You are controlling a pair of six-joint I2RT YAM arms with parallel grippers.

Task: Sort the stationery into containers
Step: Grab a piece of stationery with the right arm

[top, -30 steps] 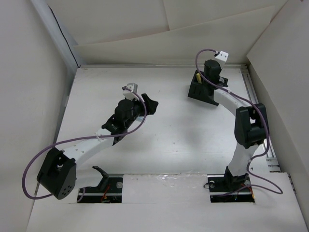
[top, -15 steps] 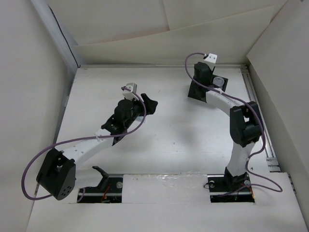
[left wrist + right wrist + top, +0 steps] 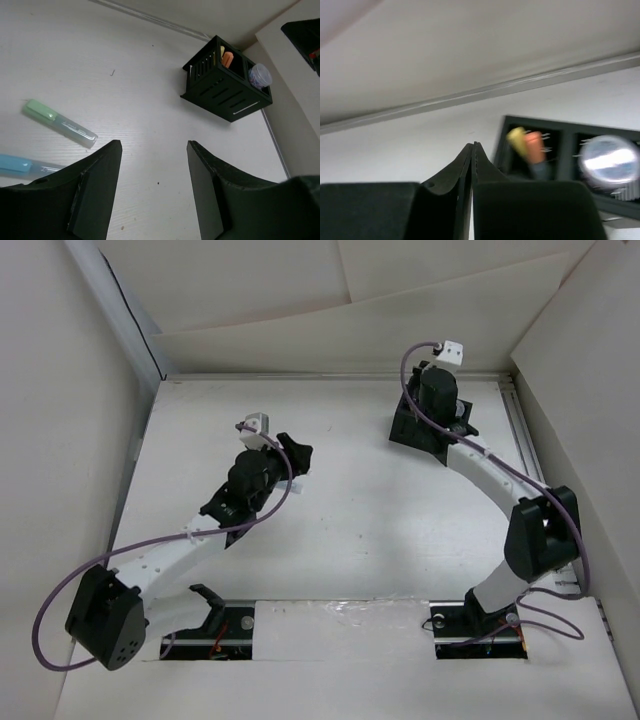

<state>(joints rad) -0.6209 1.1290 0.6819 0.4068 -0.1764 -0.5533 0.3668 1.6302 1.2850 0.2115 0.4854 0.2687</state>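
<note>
The black two-compartment box (image 3: 227, 85) stands at the far right of the table and also shows in the top view (image 3: 412, 428). Its left compartment holds a yellow marker (image 3: 222, 50) and an orange marker (image 3: 227, 59). Its right compartment holds a clear round tub with purplish contents. A mint green marker (image 3: 57, 122) and a light blue marker (image 3: 20, 164) lie on the table to the left of my left gripper (image 3: 152, 150), which is open and empty. My right gripper (image 3: 472, 146) is shut and empty, hovering by the box (image 3: 560, 150). The blue-white roll is not in view.
White walls close in the table on the left, back and right. A metal rail (image 3: 535, 470) runs along the right edge. The left arm (image 3: 180, 545) lies diagonally over the left half of the table.
The right wrist swung left over the box and back right, and its elbow moved out to the right. The left gripper shifted a little to the left.
</note>
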